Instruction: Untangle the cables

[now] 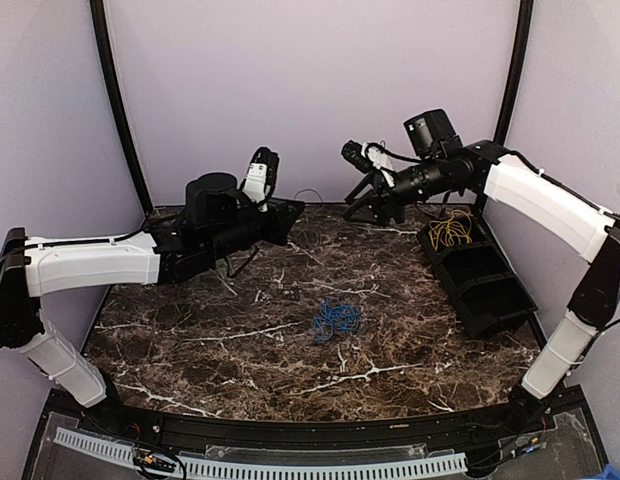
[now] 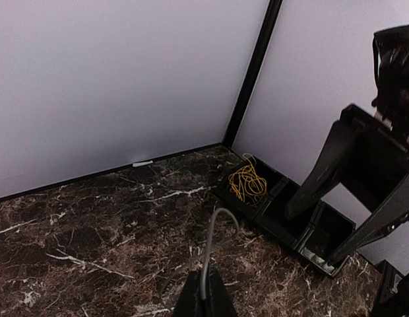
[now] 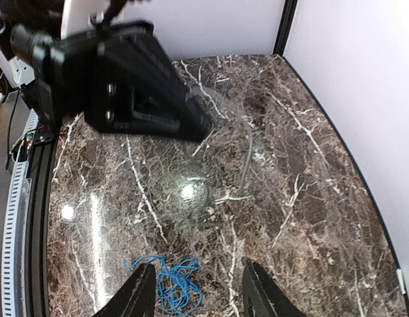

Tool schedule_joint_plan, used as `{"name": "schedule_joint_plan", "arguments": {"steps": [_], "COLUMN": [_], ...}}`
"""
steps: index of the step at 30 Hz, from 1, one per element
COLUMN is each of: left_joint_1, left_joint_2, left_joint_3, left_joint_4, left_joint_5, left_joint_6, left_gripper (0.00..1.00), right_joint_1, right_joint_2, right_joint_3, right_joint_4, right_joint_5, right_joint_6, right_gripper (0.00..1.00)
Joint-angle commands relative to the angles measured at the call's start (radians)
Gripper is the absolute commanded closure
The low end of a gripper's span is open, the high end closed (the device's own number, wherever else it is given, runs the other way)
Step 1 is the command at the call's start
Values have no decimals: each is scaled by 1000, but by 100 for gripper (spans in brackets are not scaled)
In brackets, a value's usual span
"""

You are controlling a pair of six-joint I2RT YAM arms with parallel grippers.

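A thin grey cable (image 2: pixel 211 244) rises from my left gripper (image 2: pixel 206 282), which is shut on its end; the free part arches over toward the tray. In the top view that gripper (image 1: pixel 293 213) hovers over the back middle of the table. My right gripper (image 1: pixel 358 207) faces it a short way to the right, jaws open and empty (image 3: pixel 199 294). Far below it a blue cable bundle (image 3: pixel 171 285) lies loose on the marble (image 1: pixel 337 320). A yellow cable bundle (image 1: pixel 450 232) sits in the far compartment of the black tray (image 2: pixel 247 183).
The black tray (image 1: pixel 495 300) with several compartments runs along the right wall; its nearer compartments hold nothing I can see. Walls and black corner posts (image 1: pixel 120 110) close in the back. The two grippers are close together above the rear of the marble table (image 1: pixel 220 340).
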Motion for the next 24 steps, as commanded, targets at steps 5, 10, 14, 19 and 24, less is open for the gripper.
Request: {"name": "schedule_joint_plan", "arguments": {"steps": [5, 10, 14, 19, 24], "left_joint_1": [5, 5, 5, 5, 5], "left_joint_2": [67, 93, 102, 114, 123], "left_joint_3": [82, 105, 114, 126, 129], "left_joint_4": [-53, -70, -71, -78, -79], "left_joint_5": [218, 299, 357, 378, 382], "left_joint_6": [83, 101, 110, 119, 120], "left_gripper": [100, 100, 100, 100, 99], "right_joint_1": [-5, 9, 11, 11, 8], "right_joint_2": [33, 69, 75, 71, 65], "right_joint_3": [106, 101, 89, 84, 87], "right_joint_4": [-8, -32, -18, -16, -11], "right_joint_5": [-5, -63, -60, -64, -62], "right_joint_6": [-16, -20, -7, -12, -3], "right_gripper": [50, 49, 51, 66, 100]}}
